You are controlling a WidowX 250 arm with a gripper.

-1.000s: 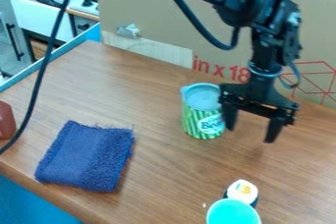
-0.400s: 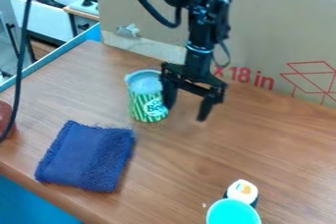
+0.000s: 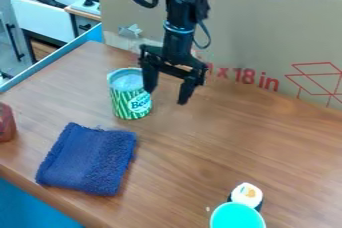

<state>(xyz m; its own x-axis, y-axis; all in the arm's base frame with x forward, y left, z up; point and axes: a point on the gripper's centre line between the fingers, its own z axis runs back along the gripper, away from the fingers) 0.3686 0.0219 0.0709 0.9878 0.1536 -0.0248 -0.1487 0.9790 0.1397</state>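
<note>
We see gripper point(image 3: 168, 96) open, one finger point(image 3: 149, 79) at the right side of can point(image 3: 129, 99), can upright. Blue cloth point(image 3: 88, 159) nearer us, flat. Sushi point(image 3: 246, 195) beside teal cup point(image 3: 237, 216) at near edge. Cardboard point(image 3: 250, 32) behind.

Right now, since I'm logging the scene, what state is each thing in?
Gripper: fingers spread apart, holding nothing.
Striped can: upright, beside the gripper; open or lidded, can't tell.
Blue cloth: folded, lying flat.
Sushi piece: filling side up.
Turquoise round thing: upright or upturned, can't tell.
</note>
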